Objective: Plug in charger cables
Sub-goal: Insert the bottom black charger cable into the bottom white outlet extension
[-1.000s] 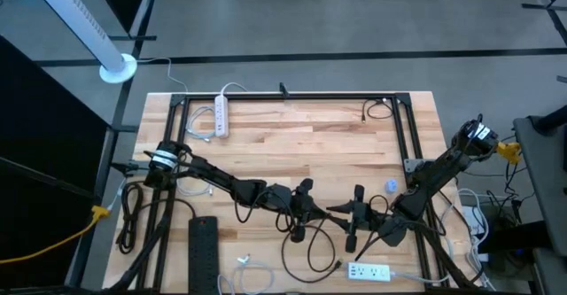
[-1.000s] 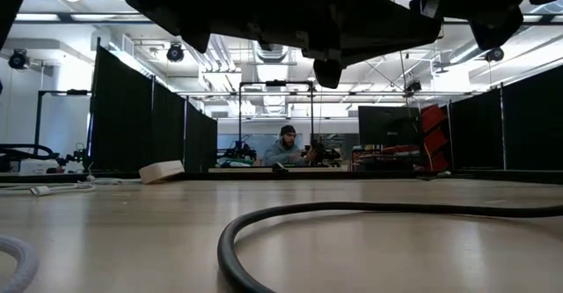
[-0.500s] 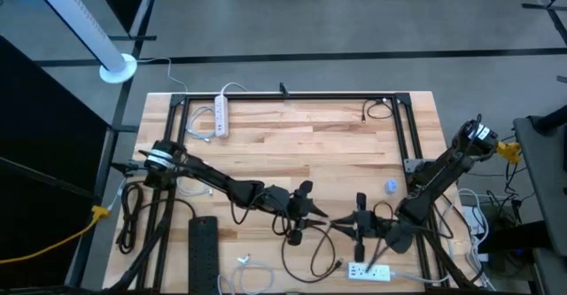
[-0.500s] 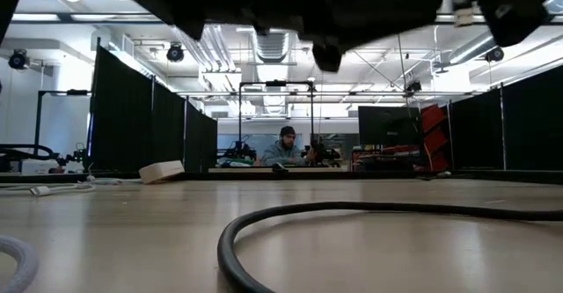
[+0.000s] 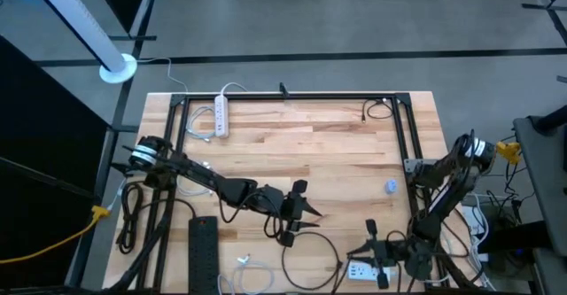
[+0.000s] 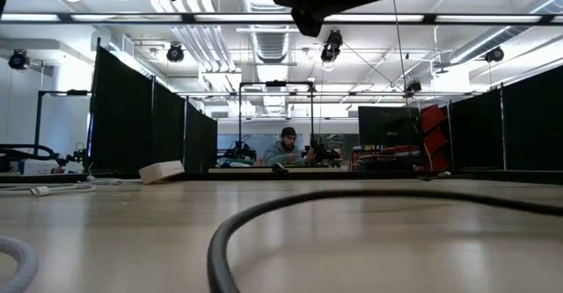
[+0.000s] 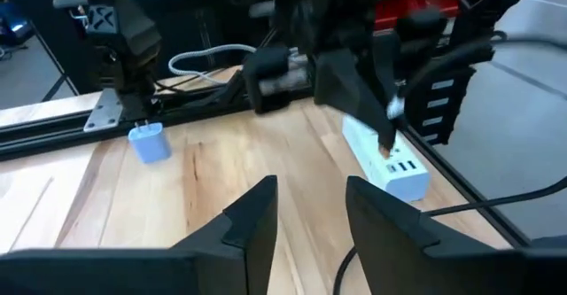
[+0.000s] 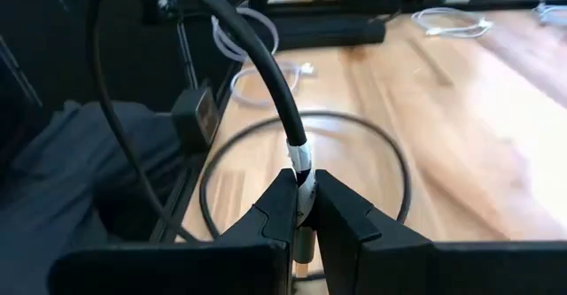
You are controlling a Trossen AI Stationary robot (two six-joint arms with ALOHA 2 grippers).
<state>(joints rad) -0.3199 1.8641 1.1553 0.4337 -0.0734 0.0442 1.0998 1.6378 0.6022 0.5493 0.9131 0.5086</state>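
A black charger cable [image 5: 312,247] lies in a loose loop on the wooden table near its front edge; the low view shows it as a dark arc [image 6: 264,216]. My right gripper [image 5: 371,241] is shut on the cable's plug end, just above a white power strip [image 5: 368,272] that lies flat near the front edge [image 7: 392,167]. My left gripper [image 5: 305,204] hovers open over the table's middle, beyond the loop, with nothing between its fingers [image 7: 312,224]. It faces the right gripper [image 7: 359,82]. My right gripper pinches the black cable's plug end at its silver collar [image 8: 301,159] between the two fingers. The fingers lie along the cable. The cable [image 8: 262,52] rises out of the fingers, clear of the table, and arcs away to the loop on the wood.
A blue adapter [image 5: 391,186] stands right of centre. A black power strip [image 5: 203,249] and white cables [image 5: 243,263] lie at the near left. A second white strip [image 5: 221,116] and a small black cable [image 5: 376,111] lie along the far frame rail. A person [image 6: 286,148] sits far behind.
My right gripper has gone toward the table's near edge and a little right with the plug end, ending over the white power strip. The cable loop has been drawn after it. My left gripper has drifted slightly toward the left and near edge.
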